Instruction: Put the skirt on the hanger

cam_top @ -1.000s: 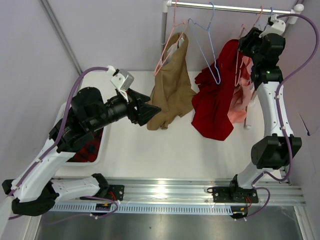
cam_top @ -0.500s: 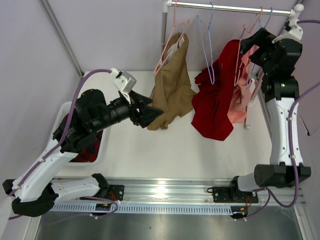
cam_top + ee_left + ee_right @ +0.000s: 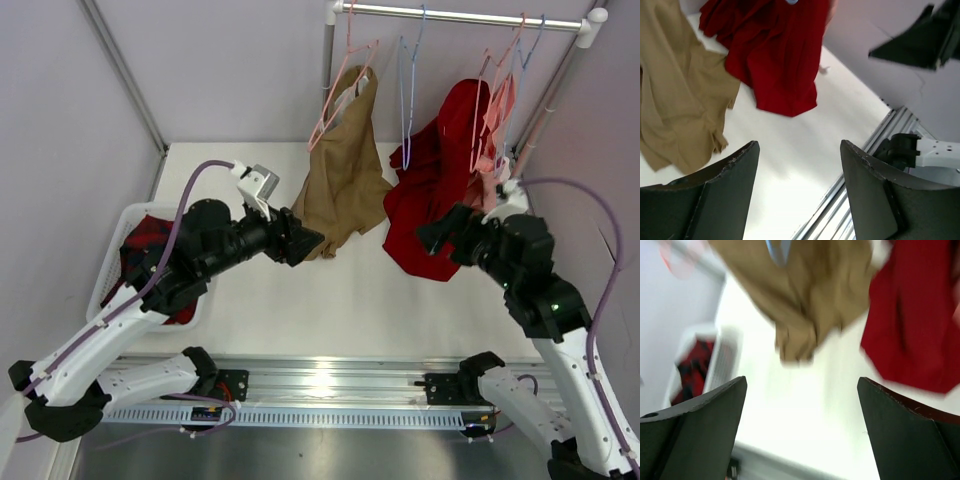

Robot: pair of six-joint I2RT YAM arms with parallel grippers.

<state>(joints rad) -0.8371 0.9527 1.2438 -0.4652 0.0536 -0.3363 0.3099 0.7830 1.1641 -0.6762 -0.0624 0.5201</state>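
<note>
**Skirt hangs upper right, jaws wide**

The skirt [image 3: 435, 205] drapes from the hanger [image 3: 474, 120], which the cloth partly hides. The left gripper [image 3: 300, 243] and right gripper [image 3: 432, 232] gape wide, both empty. The right wrist view is blurred, and the skirt is cut off at its edge.

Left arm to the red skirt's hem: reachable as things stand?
Probably yes. The left gripper is open, and its wrist view shows the skirt ahead with only table between. The tan garment hangs beside that path, and the right gripper sits near the hem, so crowding is possible.
</note>
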